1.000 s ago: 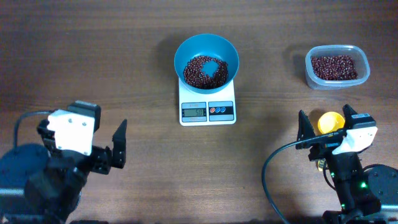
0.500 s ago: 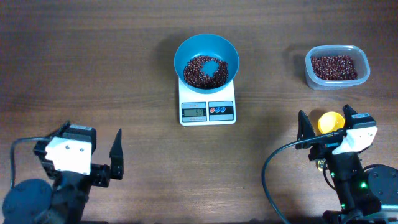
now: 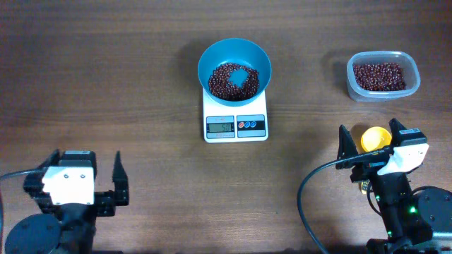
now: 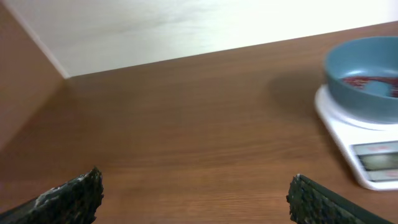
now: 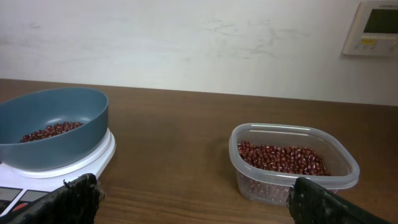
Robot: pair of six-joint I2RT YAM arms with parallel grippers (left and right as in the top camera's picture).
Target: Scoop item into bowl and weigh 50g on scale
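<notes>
The blue bowl (image 3: pixel 234 67) stands on the white scale (image 3: pixel 235 120) at the table's middle, with dark reddish beans (image 3: pixel 224 83) in it. The bowl also shows in the left wrist view (image 4: pixel 364 78) and the right wrist view (image 5: pixel 53 127). My left gripper (image 3: pixel 76 185) is open and empty near the front left edge, far from the scale. My right gripper (image 3: pixel 371 144) is open and empty at the front right. A yellow scoop (image 3: pixel 374 137) lies on the table under it.
A clear plastic tub (image 3: pixel 383 75) with more beans stands at the back right, also in the right wrist view (image 5: pixel 292 162). A wall runs behind the table's far edge.
My left arm has drawn back toward the front left edge, its open fingers moving away from the scale. The right arm, bowl and scale have not moved.
</notes>
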